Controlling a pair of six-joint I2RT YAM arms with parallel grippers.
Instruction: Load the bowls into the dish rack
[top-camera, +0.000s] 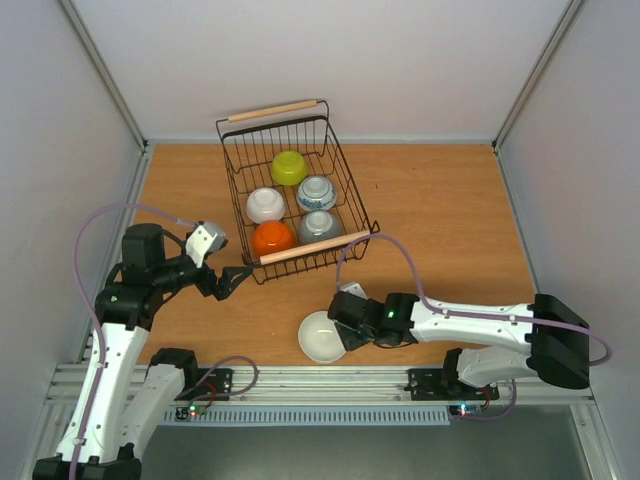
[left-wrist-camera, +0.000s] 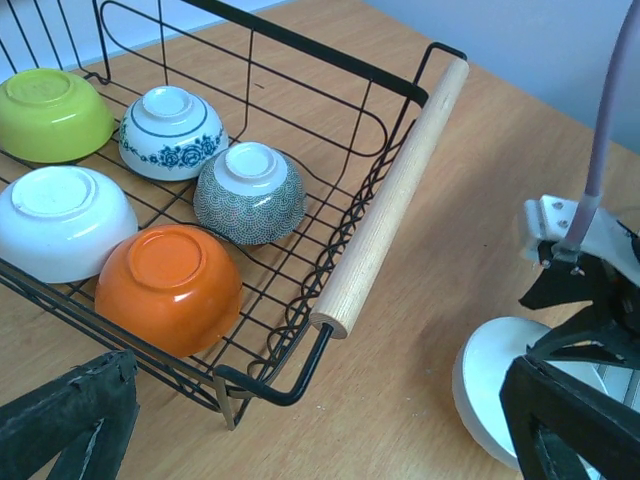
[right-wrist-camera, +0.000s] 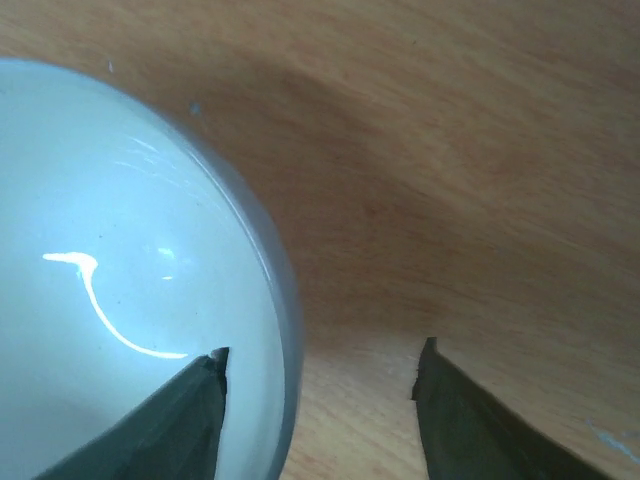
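Your right gripper (right-wrist-camera: 320, 400) stands open astride the rim of the white bowl (top-camera: 320, 337), which sits upright on the table (top-camera: 450, 220) at 6 o'clock of the dish rack (top-camera: 232, 160). Your left gripper (top-camera: 232, 281) hangs open and empty at 8 o'clock. A thin pinch on that glossy rim may slip, or the bowl may clip the near handle (left-wrist-camera: 390, 190). The right wrist view best shows the rim between the jaws; only the top view shows the route.

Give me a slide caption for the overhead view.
Five bowls in the dish rack; right gripper open, straddling the rim of a white bowl on the table.
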